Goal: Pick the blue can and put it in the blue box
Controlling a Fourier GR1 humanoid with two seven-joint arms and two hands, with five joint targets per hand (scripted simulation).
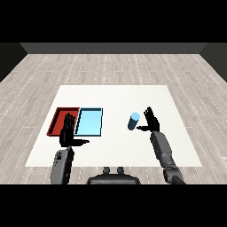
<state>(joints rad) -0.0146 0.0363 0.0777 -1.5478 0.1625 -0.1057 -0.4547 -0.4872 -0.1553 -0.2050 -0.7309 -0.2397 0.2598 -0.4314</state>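
A red tray [56, 119] and a blue tray [90, 122] lie side by side on the white table [115, 95]. The left hand [68, 132] hangs open over their near edges, fingers straight. Further right, the blue can [133, 121] stands on the table, well apart from the trays. Just beside it, the right hand [152, 120] is open, holding nothing.

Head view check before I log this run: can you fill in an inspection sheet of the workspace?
Surface: white table on a grey plank floor.
Job's things: blue can upright, right of the light blue tray; it is not in the tray.
Clutter: red tray beside the blue one.
Hands: right hand open beside the can; left hand open over the trays' near edge.
Cables: nothing seen.
Surroundings: dark walls.
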